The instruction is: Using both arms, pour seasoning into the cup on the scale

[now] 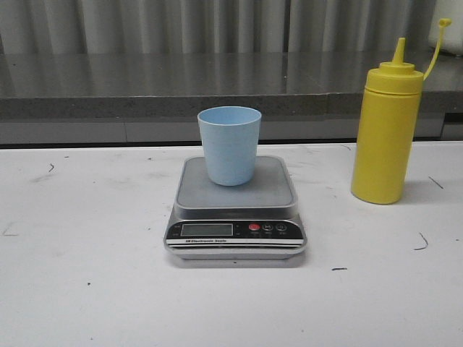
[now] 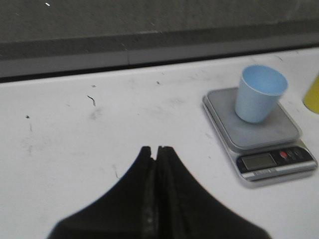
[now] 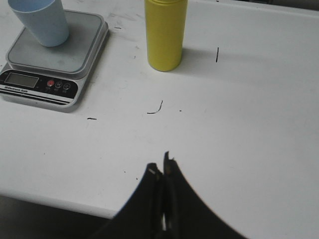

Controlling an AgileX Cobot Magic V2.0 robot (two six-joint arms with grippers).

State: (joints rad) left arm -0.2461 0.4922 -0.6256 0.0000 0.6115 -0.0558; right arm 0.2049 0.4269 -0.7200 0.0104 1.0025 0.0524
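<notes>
The pale blue cup stands upright on the grey platform of the scale in the middle of the white table. The yellow seasoning bottle stands upright to the right of the scale, its small cap hanging off on a tether. Neither arm shows in the front view. My left gripper is shut and holds nothing, well to the left of the scale and cup. My right gripper is shut and holds nothing, near the table's front edge, short of the bottle and scale.
A grey ledge and a curtain run along the back of the white table. Small dark marks dot the tabletop. The table's front edge lies close under the right gripper.
</notes>
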